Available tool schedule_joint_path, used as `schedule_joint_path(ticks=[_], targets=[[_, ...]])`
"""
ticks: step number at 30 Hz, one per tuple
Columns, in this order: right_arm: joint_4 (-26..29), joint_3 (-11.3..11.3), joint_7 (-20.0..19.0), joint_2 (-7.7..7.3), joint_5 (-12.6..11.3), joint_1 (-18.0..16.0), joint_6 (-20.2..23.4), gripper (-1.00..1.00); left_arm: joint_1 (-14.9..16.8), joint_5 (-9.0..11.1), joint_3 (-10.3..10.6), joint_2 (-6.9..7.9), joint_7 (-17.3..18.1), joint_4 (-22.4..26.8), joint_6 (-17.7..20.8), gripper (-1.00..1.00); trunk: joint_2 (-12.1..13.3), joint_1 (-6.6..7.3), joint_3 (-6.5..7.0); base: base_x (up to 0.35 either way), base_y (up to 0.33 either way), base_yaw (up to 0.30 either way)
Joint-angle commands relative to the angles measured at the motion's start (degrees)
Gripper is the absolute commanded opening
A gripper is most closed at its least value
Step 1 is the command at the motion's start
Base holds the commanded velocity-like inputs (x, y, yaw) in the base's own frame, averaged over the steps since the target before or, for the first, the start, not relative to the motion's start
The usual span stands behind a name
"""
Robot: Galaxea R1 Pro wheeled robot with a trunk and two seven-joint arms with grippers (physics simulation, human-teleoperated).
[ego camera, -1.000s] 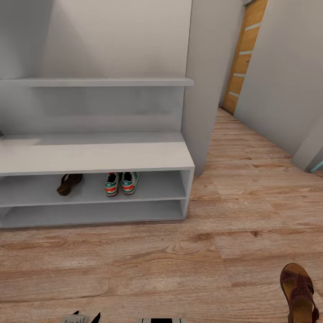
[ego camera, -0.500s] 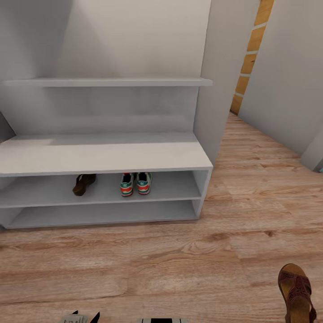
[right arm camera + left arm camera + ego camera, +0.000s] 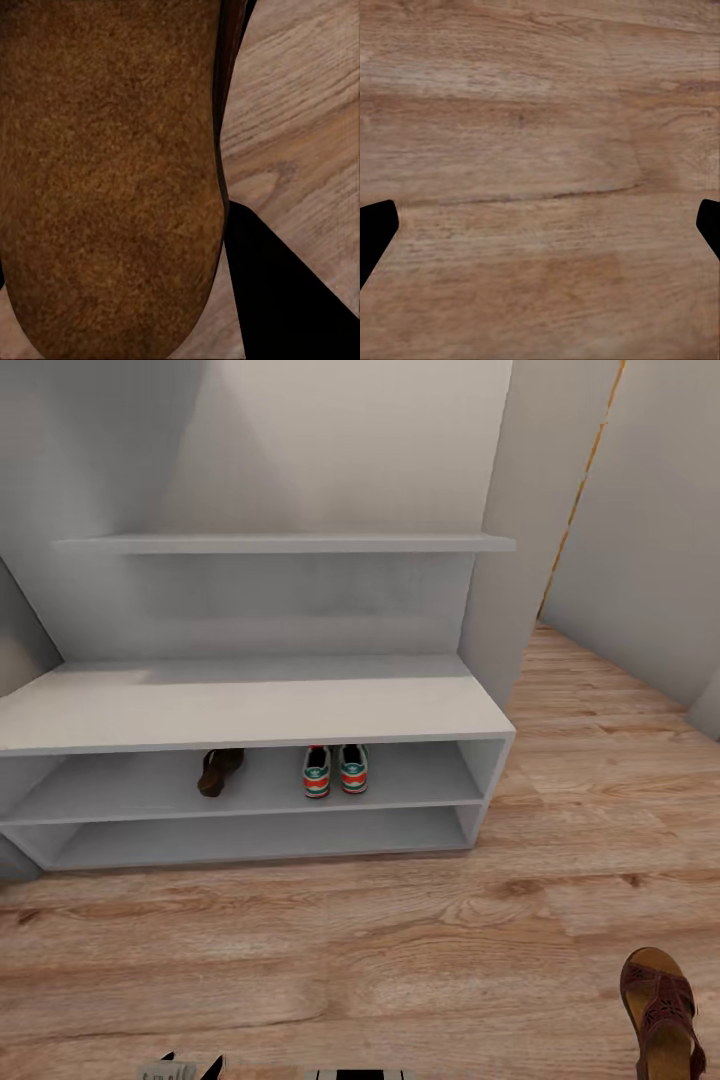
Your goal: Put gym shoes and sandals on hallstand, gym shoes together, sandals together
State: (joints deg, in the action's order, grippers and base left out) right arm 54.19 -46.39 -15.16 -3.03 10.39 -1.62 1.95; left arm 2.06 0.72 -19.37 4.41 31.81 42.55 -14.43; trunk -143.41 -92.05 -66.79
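On the hallstand [image 3: 250,705] sit both gym shoes [image 3: 335,769]; right claw [image 3: 225,225] grips a sandal [image 3: 112,172], left claw [image 3: 540,225] spread wide.

Even, soft bright light, no glare; faint shadows under hallstand [image 3: 250,710] shelves, frame centre; wrist views slightly blurred, floor [image 3: 540,150] grain soft.
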Motion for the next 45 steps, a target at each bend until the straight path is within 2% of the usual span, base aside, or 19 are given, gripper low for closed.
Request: schedule_joint_path(ticks=[1, 17, 45], targets=[[0.1, -0.3, -0.5, 0.04, 0.3, 0.0, 0.2, -1.0, 0.1, 0.1, -0.1, -0.02, 0.4, -0.1, -0.2, 1.0, 0.0, 0.01, -0.04, 0.0, 0.305, 0.0], [0.0, -0.3, -0.5, 0.04, 0.3, 0.0, 0.2, -1.0, 0.1, 0.1, -0.1, -0.02, 0.4, -0.1, -0.2, 1.0, 0.0, 0.01, -0.04, -0.015, 0.305, 0.0], [0.0, -0.3, -0.5, 0.04, 0.3, 0.0, 0.2, -1.0, 0.1, 0.1, -0.1, -0.02, 0.4, -0.1, -0.1, 1.0, 0.0, 0.01, -0.04, -0.105, 0.305, 0.0]])
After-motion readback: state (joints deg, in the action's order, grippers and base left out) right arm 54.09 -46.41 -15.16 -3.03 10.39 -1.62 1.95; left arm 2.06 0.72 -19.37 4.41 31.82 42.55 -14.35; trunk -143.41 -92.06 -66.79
